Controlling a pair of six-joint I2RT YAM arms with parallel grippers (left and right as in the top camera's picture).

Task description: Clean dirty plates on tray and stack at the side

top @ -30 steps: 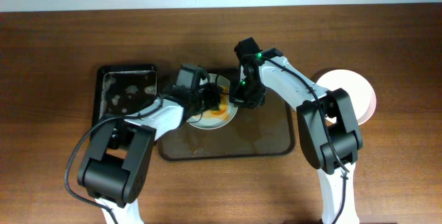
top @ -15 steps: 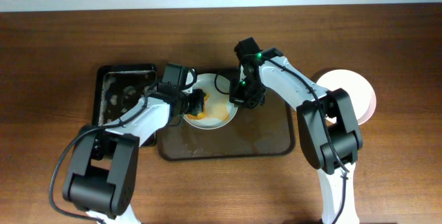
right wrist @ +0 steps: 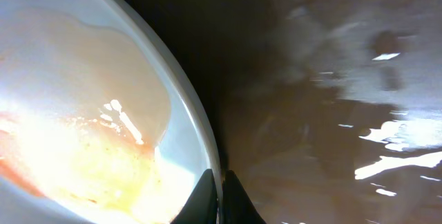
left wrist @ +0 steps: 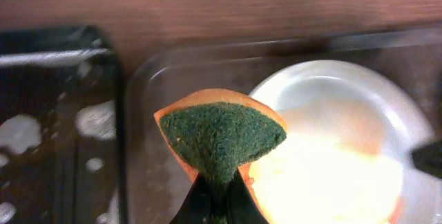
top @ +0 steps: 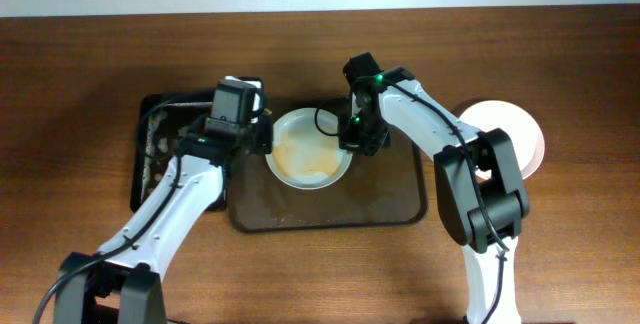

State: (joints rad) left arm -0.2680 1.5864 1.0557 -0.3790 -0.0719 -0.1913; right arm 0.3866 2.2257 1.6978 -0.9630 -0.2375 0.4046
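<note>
Carry sponge (left wrist: pixel 221 137), pinched in left claw (left wrist: pixel 217 191), to the black tray on the left, away from the orange film (spread across the well) with right claw (right wrist: pixel 219 195) clamped on rim as anchor.

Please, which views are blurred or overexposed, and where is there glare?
Overhead: sharp, evenly lit. Left wrist: sponge in focus, plate behind it soft, its centre washed out by glare. Right wrist: rim and claw tips sharp, the plate close to the lens; bright glints on the shiny tray.
</note>
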